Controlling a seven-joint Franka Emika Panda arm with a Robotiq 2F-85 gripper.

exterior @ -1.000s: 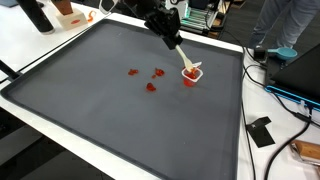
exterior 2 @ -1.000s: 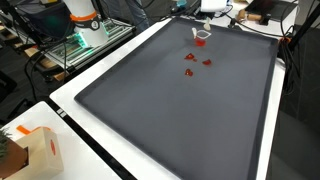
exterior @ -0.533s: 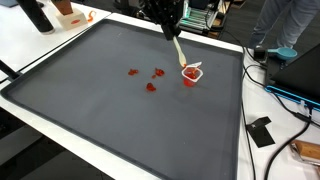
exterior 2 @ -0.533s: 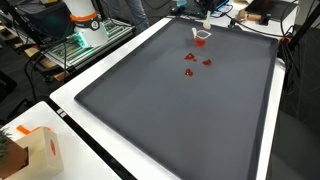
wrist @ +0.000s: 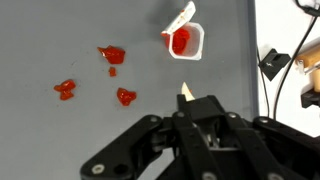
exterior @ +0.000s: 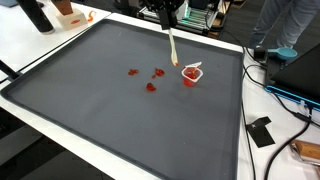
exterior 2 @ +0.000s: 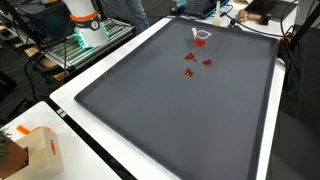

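pale stick (exterior: 172,47): held aloft, tilted | white cup (exterior: 190,73), red inside: upright, near stick's tip

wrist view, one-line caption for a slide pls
Gripper holding a pale stick above a grey mat, near a white cup and scattered red blobs.

Cup (exterior 2: 201,38) upright at far end of dark mat (exterior 2: 170,120); four red bits (exterior 2: 190,71) scattered just nearer. Cardboard box (exterior 2: 35,150) on white table (exterior 2: 100,68) corner.

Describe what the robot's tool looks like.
The tool is mostly matte black, with jointed, angled link bars spreading evenly to either side of a blocky middle. It looks equally dark in an exterior view. No markings or cables show on it.
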